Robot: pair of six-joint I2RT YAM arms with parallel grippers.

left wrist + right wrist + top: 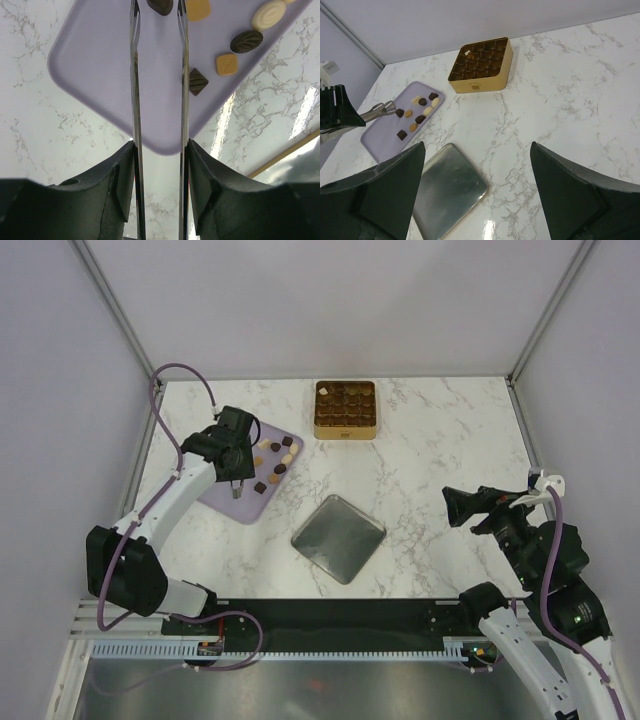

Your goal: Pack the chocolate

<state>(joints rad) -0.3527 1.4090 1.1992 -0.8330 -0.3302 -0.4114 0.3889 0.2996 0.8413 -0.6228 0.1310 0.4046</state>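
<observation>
Left claw (158,20) is over the lilac board (90,65), with its thin fingers (134,100) apart and parallel, clamped on nothing. One dark chocolate (161,5) lies on the board well below the tips, clear of both as far as I can see. The other loose pieces lie ahead and to the right of that claw on the same board. These include a tan square (227,64) and a dark diamond (197,81) that is well below the right finger, partly hidden behind it in the wrist view. The gold tin (345,433) is well beyond the claw across the surface (430,450), and a few cells look filled. Right claw (477,145) is wide apart, holding nothing, well off to the side.

Handling, my guess: the pieces are light, rigid and smooth-shelled — they'll skid on the board and scuff or crack if pinched hard. Take the dark one across its narrow sides, low, with a gentle squeeze.
</observation>
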